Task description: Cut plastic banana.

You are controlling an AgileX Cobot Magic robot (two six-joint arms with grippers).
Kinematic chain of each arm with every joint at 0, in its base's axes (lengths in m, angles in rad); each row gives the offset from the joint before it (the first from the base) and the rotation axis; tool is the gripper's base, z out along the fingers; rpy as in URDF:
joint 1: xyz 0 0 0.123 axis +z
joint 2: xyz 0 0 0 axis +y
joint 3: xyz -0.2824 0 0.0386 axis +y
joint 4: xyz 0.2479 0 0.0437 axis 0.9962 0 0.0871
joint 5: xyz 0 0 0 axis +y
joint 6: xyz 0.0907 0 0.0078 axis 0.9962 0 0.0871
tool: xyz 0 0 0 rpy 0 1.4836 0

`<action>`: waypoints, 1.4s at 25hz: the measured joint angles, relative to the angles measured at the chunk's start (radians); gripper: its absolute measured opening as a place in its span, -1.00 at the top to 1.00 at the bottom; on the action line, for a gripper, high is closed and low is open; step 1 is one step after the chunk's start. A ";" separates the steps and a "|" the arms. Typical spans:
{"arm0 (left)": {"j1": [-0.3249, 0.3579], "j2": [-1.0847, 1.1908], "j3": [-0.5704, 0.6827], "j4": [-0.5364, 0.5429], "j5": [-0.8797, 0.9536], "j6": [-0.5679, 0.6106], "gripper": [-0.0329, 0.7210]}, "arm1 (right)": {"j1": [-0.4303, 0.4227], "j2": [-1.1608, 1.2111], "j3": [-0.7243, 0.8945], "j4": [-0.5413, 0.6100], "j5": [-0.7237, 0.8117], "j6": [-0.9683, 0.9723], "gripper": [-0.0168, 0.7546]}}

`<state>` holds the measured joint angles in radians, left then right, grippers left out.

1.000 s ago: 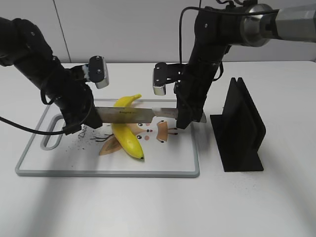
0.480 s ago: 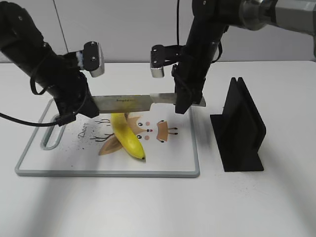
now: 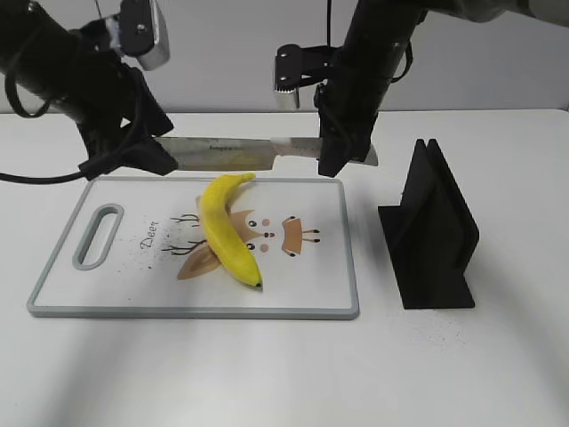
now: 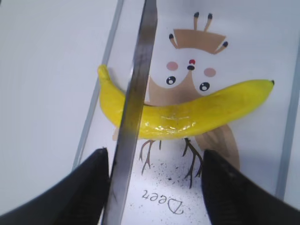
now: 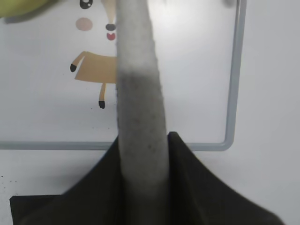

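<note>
The plastic banana (image 3: 227, 233) lies in one piece on the white cutting board (image 3: 324, 285), over its deer drawing. A knife (image 3: 222, 153) hangs level above the board's far edge. My right gripper (image 3: 343, 162) is shut on the knife's grey handle (image 5: 140, 93). My left gripper (image 3: 133, 162) is at the blade's tip end with its fingers wide apart. In the left wrist view the blade (image 4: 136, 108) runs beside the left finger of this gripper (image 4: 153, 157) and crosses above the banana (image 4: 187, 115).
A black slotted knife stand (image 3: 436, 236) stands on the table right of the board. The board's handle slot (image 3: 96, 236) is at its left end. The board's rim also shows in the right wrist view (image 5: 232, 93).
Both arms have lifted the knife up and back from the banana's middle to above the board's far edge. The banana has stayed in place.
</note>
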<state>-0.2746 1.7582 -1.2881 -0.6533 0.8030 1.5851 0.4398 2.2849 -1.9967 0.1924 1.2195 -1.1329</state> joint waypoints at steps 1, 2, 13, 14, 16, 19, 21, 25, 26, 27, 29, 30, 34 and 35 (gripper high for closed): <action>0.000 -0.018 0.000 -0.002 0.006 -0.002 -0.67 | 0.000 -0.003 0.000 -0.001 0.000 0.003 0.46; -0.001 -0.037 0.000 -0.003 0.017 -0.005 -0.67 | 0.000 -0.005 0.000 -0.001 -0.005 0.018 0.49; -0.003 -0.233 0.000 0.092 -0.069 -0.258 -0.66 | 0.023 -0.053 0.020 -0.025 -0.017 0.053 0.49; -0.003 -0.248 0.000 0.126 -0.095 -0.334 -0.66 | 0.023 -0.072 0.021 -0.025 -0.017 0.063 0.49; 0.003 -0.283 0.000 0.213 -0.137 -0.501 -0.66 | 0.025 -0.110 0.024 -0.023 -0.017 0.123 0.49; 0.032 -0.324 0.000 0.305 -0.148 -0.760 -0.65 | 0.025 -0.162 0.044 -0.021 -0.016 0.293 0.49; 0.063 -0.346 0.000 0.349 -0.132 -0.930 -0.65 | 0.025 -0.195 0.062 -0.022 -0.015 0.421 0.49; 0.153 -0.374 0.000 0.431 0.003 -1.213 -0.60 | 0.025 -0.260 0.091 -0.025 -0.014 0.653 0.49; 0.178 -0.375 0.000 0.443 0.051 -1.257 -0.60 | 0.025 -0.277 0.098 -0.025 -0.014 0.696 0.49; 0.197 -0.376 0.000 0.452 0.096 -1.286 -0.59 | 0.025 -0.298 0.104 -0.025 -0.013 0.737 0.49; 0.234 -0.379 0.002 0.465 0.162 -1.322 -0.59 | 0.025 -0.340 0.122 -0.023 -0.013 0.824 0.49; 0.244 -0.386 0.005 0.480 0.187 -1.340 -0.59 | 0.025 -0.364 0.131 -0.023 -0.013 0.877 0.49; 0.251 -0.453 0.013 0.522 0.224 -1.369 -0.59 | 0.025 -0.469 0.205 -0.022 -0.013 1.029 0.49; 0.251 -0.479 0.023 0.524 0.220 -1.370 -0.59 | 0.025 -0.497 0.232 -0.022 -0.013 1.061 0.49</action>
<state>-0.0240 1.2797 -1.2655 -0.1289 1.0225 0.2149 0.4644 1.7876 -1.7649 0.1707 1.2065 -0.0715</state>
